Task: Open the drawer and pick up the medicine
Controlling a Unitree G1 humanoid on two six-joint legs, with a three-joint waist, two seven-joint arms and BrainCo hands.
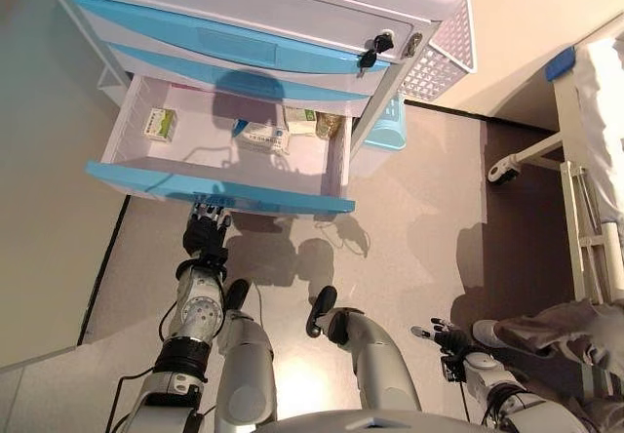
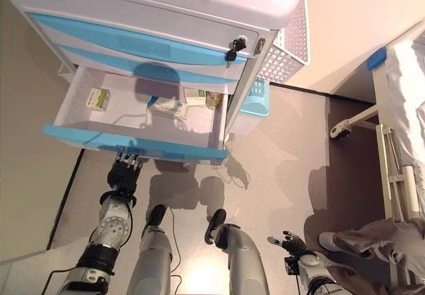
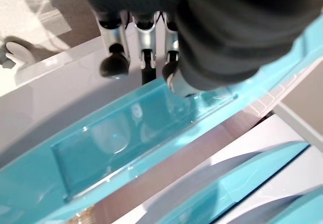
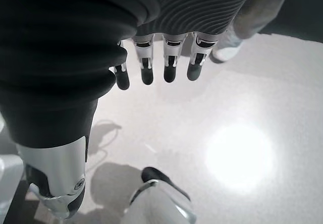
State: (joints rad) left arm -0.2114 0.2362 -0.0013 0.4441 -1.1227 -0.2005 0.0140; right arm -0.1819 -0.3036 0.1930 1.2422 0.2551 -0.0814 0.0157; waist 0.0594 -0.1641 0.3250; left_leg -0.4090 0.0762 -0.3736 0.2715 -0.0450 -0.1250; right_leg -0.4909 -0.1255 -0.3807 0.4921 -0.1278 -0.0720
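1. While the right hand (image 4: 161, 57) hangs low at the near right over bare floor, fingers straight and slack and holding nothing, it plays no part for now; a person's grey trouser leg (image 1: 546, 335) shows just beside it.
2. Farther in, the left hand (image 1: 206, 230) is at the blue front (image 1: 219, 187) of the pulled-out drawer (image 1: 127, 121). Its fingers (image 3: 113, 65) look curled, hooked on the front panel at the recessed grip, though the eye views show only the back of the hand.
3. I would say the opening step is about done: the drawer stands well out from the cabinet (image 1: 292, 4), its inside in plain sight.
4. Next, I judge, the left hand must lift clear of the front and reach over it into the drawer.
5. Inside lie the medicines: a small green-and-white box (image 1: 160, 123) at the far left, a flat white pack (image 1: 263, 137) near the middle, and another box (image 1: 300, 119) with a small bottle (image 1: 328, 126) at the far right. None is touched yet.
6. Beyond, two shut blue drawers sit above, keys (image 1: 374, 49) hanging from the lock.
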